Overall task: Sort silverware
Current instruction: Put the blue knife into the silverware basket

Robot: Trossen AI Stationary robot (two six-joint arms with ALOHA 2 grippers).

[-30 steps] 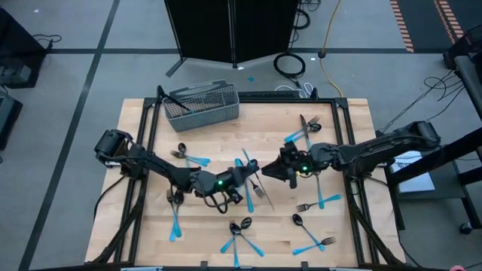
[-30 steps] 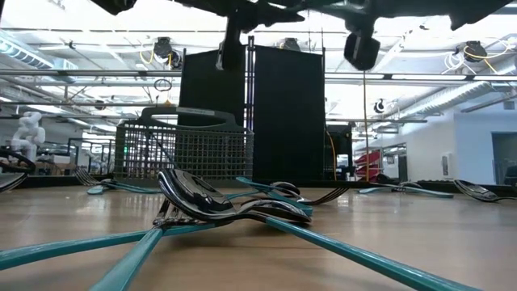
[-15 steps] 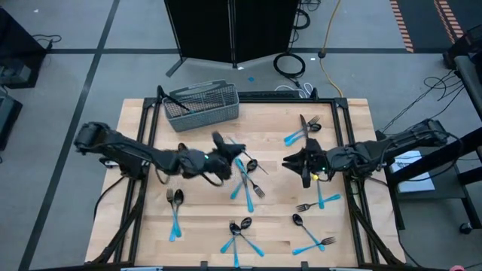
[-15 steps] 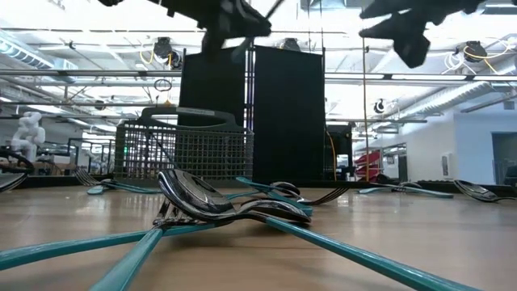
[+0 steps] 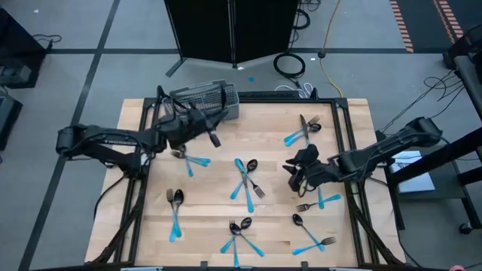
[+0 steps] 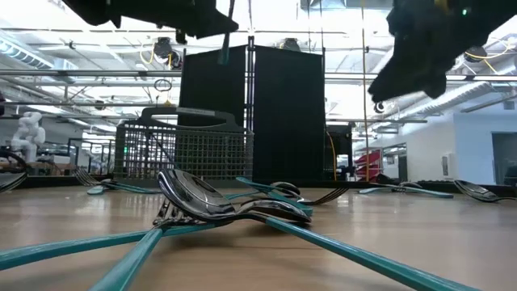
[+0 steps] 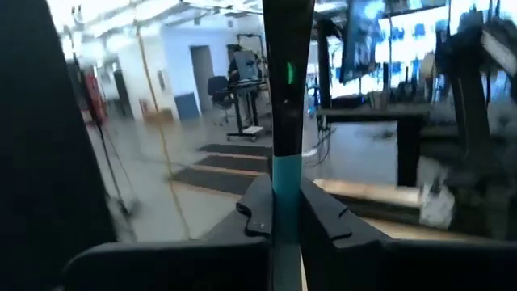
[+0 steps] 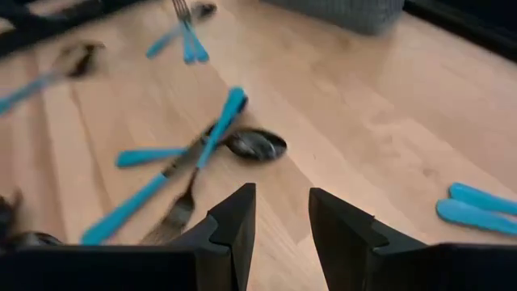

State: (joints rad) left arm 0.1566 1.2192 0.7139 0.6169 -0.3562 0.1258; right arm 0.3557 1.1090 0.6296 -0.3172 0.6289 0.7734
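Light-blue-handled forks, spoons and knives lie scattered on the wooden table: a crossed group at the centre, and others by the left side, the near edge and the right side. The grey wire-mesh basket stands at the far left of the table. My left gripper is raised next to the basket's near side, shut on one piece of silverware with a long dark head. My right gripper hangs open over bare wood right of the centre group, holding nothing. My left gripper pinches the piece by its light-blue handle between the two fingers. The dark head sticks out past the fingertips. The piece is lifted clear of the table.
A spoon and a fork lie just ahead of my right gripper. A black frame runs along the table's edges. A dark cabinet stands beyond the far edge, behind the basket. Bare wood shows between the groups of silverware.
My left gripper has swung from the centre group toward the table's far left, up to the basket, carrying the piece clear of the table. My right gripper has drawn back a little toward the right edge and tipped downward.
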